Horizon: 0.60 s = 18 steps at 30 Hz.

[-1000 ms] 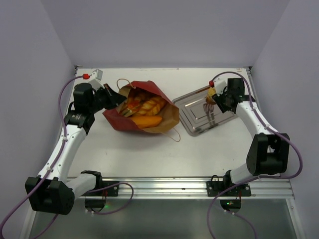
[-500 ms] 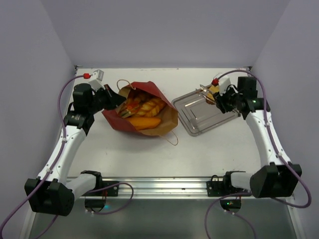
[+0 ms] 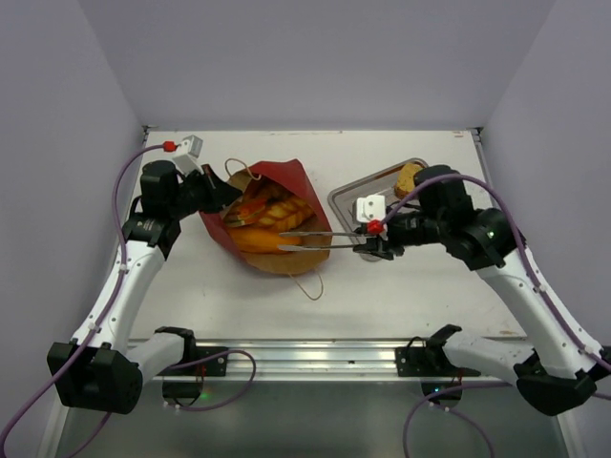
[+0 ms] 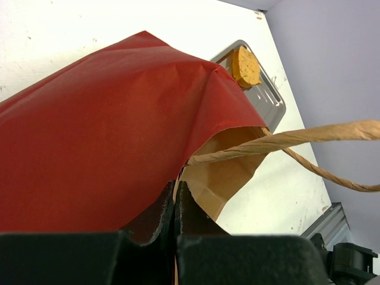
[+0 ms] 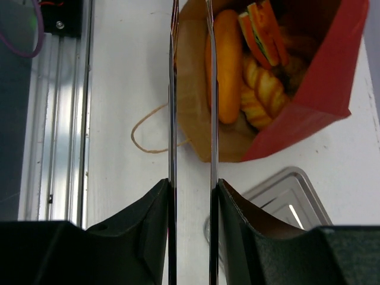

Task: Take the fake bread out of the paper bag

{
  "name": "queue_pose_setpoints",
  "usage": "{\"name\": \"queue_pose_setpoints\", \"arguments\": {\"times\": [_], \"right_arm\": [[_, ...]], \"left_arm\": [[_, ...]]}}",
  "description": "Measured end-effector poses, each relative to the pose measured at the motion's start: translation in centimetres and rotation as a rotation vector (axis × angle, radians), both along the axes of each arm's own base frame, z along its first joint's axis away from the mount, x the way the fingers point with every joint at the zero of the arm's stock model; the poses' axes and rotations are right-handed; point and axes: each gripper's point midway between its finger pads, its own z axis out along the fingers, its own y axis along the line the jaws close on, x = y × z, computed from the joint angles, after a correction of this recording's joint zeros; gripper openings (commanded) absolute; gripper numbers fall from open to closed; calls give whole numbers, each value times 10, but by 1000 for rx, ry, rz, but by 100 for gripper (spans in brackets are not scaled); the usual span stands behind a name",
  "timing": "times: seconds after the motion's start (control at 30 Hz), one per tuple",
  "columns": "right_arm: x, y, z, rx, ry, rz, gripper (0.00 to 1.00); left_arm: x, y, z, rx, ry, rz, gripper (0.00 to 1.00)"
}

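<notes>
The paper bag (image 3: 286, 181) lies on its side, red outside and brown inside, with its mouth facing right. My left gripper (image 3: 221, 194) is shut on its upper edge (image 4: 176, 184) and holds it open. Inside the bag are an orange roll (image 5: 227, 65), a sandwich (image 5: 264, 32) and a braided loaf (image 5: 261, 89). My right gripper (image 3: 368, 240) is shut on metal tongs (image 3: 315, 234), whose two arms (image 5: 172, 119) are spread and reach to the bag's mouth. A brown round slice (image 3: 410, 176) lies on the steel tray (image 3: 348, 202).
The tray (image 5: 291, 202) stands to the right of the bag and also shows in the left wrist view (image 4: 270, 101). A string handle (image 3: 310, 284) lies on the table in front of the bag. Another handle (image 4: 309, 139) hangs across the left wrist view. Walls enclose the table.
My right arm swung left from the tray's far corner to the bag's mouth with the tongs. The brown slice now lies on the tray. The bag shifted slightly.
</notes>
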Motion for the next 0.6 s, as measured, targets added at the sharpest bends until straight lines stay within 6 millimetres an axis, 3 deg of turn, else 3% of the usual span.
{"name": "queue_pose_setpoints", "arguments": {"times": [0.07,0.2,0.37,0.6], "right_arm": [[-4,14,-5,-29,4,49,39],[1,47,-33,-139,7,89,40],[35,77,-59,-253,-90,-6,39],[78,95,-66,-301,-221,-168,41]], "left_arm": [[-1,-1,0,-2,3,-4,0],[-2,-2,0,-6,6,-12,0],[-3,-3,0,-13,10,-18,0],[-5,-4,0,-26,24,-17,0]]}}
